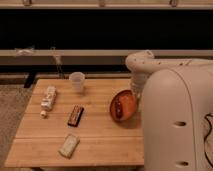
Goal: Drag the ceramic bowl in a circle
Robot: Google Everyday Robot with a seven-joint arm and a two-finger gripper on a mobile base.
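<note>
bowl tilted at table's right edge, gripper hidden by arm

the ceramic bowl was seen near the right edge of the wooden table, tipped up on its side w/ the inside facing left. the gripper was placed approx. at the bowl's upper right rim, behind the robot arm; its state could not be told.

handling, as judged: the bowl was taken to be stiff, fairly heavy, glossy and so slippery, and breakable if dropped off the edge. the rim was judged the best hold, since the walls are wide and smooth.

counted: 1 bowl, 1 plastic cup, 1 white bottle lying down, 1 dark snack bar, 1 pale packet.
</note>
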